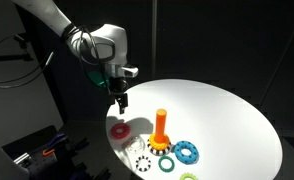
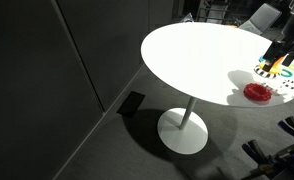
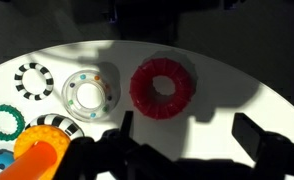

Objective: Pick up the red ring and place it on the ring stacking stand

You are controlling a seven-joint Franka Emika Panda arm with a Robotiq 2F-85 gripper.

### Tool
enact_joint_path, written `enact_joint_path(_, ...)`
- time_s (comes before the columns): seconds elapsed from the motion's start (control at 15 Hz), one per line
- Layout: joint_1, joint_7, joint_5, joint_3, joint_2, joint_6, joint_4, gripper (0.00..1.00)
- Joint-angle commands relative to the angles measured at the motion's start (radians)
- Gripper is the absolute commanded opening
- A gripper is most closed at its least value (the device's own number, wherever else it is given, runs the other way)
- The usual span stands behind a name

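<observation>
Hovering above the red ring (image 1: 119,129), the hand (image 1: 120,101) is spread wide, grasping nothing. The red ring lies flat on the bench (image 1: 227,110), lower-left of centre, near the ring stacking stand (image 1: 161,125).

Blue ring (image 1: 188,152), green ring (image 1: 164,164), white table (image 1: 222,105)

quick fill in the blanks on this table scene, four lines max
1. The red ring lies flat on the round ___ table.
2. The stand is ___ in colour.
3. The gripper hangs over the red ring; its fingers are ___ and hold nothing.
4. The toothed ring near the stand is ___.

Missing words: white; orange; open; green.
</observation>
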Motion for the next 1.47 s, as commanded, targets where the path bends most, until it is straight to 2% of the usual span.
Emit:
enact_joint_path(0.0,0.007,0.052,-0.038,-0.008,0.050,0.079,-0.006,1.00)
enact_joint_path(0.6,0.048,0.146,-0.116,-0.013,0.160,0.192,-0.022,1.00)
enact_joint_path(1.4,0.125,0.167,-0.123,-0.033,0.270,0.363,-0.038,1.00)
